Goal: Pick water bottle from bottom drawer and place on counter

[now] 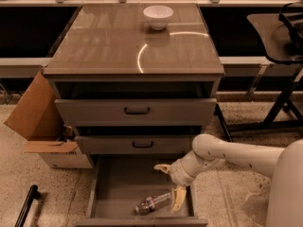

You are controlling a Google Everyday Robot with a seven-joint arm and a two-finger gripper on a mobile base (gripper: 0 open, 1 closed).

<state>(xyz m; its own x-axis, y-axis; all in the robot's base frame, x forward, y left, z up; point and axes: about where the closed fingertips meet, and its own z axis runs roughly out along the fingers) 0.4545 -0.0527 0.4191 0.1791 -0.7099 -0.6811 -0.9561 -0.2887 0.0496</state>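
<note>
Got the gripper (166, 187) at lower centre, down inside the pulled-out drawer (120, 186), fingers (179, 198) spread wide and holding nothing. Can see the bottle (152, 203) lying on its side on the drawer floor near the front edge, right by the lower finger, can't tell if touching. Also spotting a bowl (157, 16) up top on the tabletop (109, 46), and a cardboard box (33, 112) at left.

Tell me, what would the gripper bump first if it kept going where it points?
Likely the water bottle, lying in the bottom drawer. The open gripper hangs over that drawer, aimed left and downward. Depth is unclear, so it could meet the drawer floor instead.
</note>
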